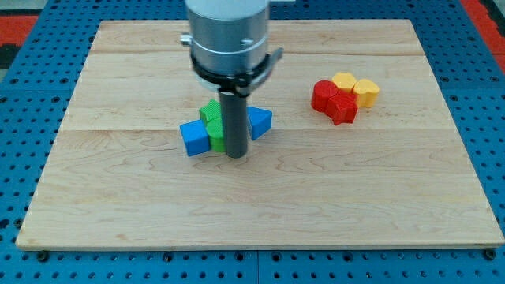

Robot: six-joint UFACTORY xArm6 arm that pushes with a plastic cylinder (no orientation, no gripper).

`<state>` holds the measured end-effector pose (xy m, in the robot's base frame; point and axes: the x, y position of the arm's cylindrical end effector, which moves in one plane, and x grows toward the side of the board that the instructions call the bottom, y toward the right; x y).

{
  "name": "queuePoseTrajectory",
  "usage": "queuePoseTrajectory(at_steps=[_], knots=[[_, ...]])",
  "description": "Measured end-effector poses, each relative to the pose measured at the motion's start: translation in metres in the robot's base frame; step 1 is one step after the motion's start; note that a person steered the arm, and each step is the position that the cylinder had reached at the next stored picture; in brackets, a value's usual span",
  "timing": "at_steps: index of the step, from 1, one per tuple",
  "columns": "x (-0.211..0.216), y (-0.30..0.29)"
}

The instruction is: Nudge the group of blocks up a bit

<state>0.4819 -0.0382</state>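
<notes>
My tip [236, 155], a bare rod pinching nothing, sits just in front of the green block's right side. We should push straight up, short and centred, keeping both blue blocks [194, 137] together.

The arm enters from the view's top at about twelve o'clock, its broad grey cylindrical end-section hanging straight down, upper part cut off by the frame edge. A dark collar rings its lower rim. From the collar's centre a straight dark rod drops vertically toward six o'clock. The tip [237, 156] sits at the rod's lower end, just left of the view's centre.
</notes>
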Motion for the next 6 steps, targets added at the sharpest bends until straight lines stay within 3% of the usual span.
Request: queuePoseTrajectory(at_steps=[1, 2, 3, 4, 6], knots=[[0.010, 0.015], [0.019, 0.119], [-0.014, 0.158], [-0.058, 0.151], [-0.034, 0.013]])
